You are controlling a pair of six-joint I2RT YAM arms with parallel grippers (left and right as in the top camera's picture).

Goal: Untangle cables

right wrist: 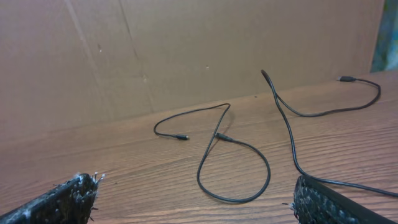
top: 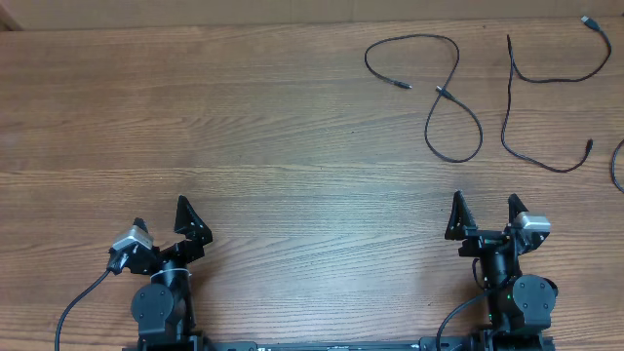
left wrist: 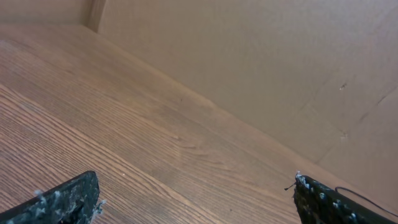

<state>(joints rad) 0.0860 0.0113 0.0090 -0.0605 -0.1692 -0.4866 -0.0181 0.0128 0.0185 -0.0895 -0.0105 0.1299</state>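
Gaping fully, left tool (top: 161,216) holds nothing | right tool (top: 485,205) equally wide, empty | cables (top: 441,93) untouched

Wooden table (top: 292,146): brown, grain running side to side, spreads under and ahead of left jaws and right jaws. Past far table edge, ahead of right jaws: tan cardboard wall (right wrist: 186,43), upright, plain, with slanted crease (right wrist: 137,56) and few small marks. Ahead of left jaws: same cardboard, darker corner strip (left wrist: 93,14) far up-left. Teal-grey sliver (right wrist: 388,34) up-right of right jaws, unclear what. Light soft, even; faint sheen on wood.
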